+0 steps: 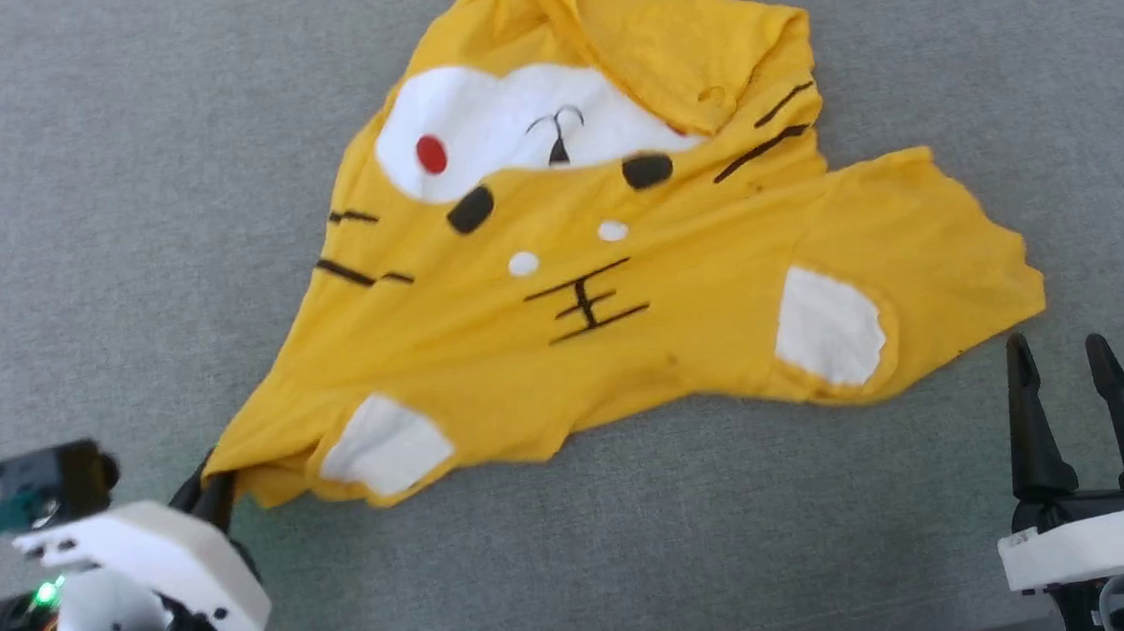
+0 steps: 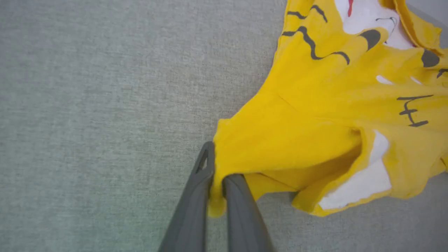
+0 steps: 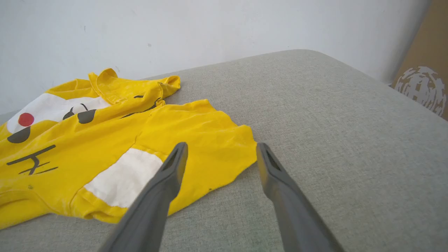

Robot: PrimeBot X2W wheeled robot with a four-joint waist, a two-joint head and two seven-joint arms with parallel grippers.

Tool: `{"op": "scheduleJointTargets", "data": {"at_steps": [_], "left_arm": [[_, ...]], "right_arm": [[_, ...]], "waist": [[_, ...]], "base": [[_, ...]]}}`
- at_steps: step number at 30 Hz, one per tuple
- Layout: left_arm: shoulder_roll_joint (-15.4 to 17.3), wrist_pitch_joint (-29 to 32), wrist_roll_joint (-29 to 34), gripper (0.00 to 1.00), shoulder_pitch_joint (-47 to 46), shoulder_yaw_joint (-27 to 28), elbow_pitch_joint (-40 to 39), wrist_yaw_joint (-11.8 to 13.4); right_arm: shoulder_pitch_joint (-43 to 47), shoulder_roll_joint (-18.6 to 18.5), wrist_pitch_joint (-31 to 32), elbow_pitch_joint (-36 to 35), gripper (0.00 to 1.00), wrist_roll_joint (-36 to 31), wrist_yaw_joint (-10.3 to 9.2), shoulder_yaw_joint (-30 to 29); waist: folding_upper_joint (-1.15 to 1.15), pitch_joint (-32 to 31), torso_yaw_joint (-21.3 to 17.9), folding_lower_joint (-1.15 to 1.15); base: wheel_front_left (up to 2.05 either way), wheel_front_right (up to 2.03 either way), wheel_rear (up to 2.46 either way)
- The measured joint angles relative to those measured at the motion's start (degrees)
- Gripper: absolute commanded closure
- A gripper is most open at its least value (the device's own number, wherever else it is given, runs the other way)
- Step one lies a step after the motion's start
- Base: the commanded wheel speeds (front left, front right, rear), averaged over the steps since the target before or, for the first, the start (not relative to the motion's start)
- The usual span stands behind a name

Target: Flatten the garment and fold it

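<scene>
The yellow T-shirt (image 1: 619, 281) lies crumpled in the middle of the grey cushion (image 1: 111, 190). The left jaws are clamped shut on its near left corner, likely to pull it flat. The right jaws hang wide apart and empty, beside its right edge.

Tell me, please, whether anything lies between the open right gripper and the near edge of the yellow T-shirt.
Nothing visible does. The right gripper stands open just short of the garment at its near right edge, with bare grey cushion between them. The left gripper is shut on the opposite corner.
</scene>
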Motion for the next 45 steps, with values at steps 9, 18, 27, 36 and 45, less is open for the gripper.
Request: {"op": "scheduleJointTargets", "data": {"at_steps": [9,18,27,36,45], "left_arm": [[-6.0,-10.5,-1.0,0.00,2.2,1.5,-2.4,-0.8],[-8.0,-29.0,10.8,0.00,2.5,0.5,-5.5,-1.2],[-11.3,-35.6,25.1,0.00,2.9,-3.2,-2.3,2.4],[-13.6,-35.6,26.4,0.00,2.9,-1.8,-1.6,1.0],[-15.4,-35.7,28.6,0.00,2.0,-1.5,-0.5,-1.6]], "right_arm": [[0.0,0.0,0.0,0.2,0.00,-0.9,0.00,0.5],[0.8,0.0,0.0,0.1,0.00,-1.6,0.00,0.4],[-2.0,0.0,2.5,-3.2,0.00,-5.1,0.00,1.5],[-7.3,0.0,22.0,-8.0,0.00,-6.2,0.00,10.7],[-13.7,-5.8,46.4,-5.9,0.00,-3.8,0.00,20.0]], "waist": [[0.00,-0.7,1.5,0.00],[0.00,-1.9,2.1,0.00],[0.00,-2.0,2.1,0.00],[0.00,-1.0,3.0,0.00],[0.00,0.7,5.3,0.01]], "base": [[0.00,0.00,0.00],[0.00,0.00,0.00],[0.00,0.00,0.00],[0.00,0.00,0.00],[0.00,0.00,0.00]]}}
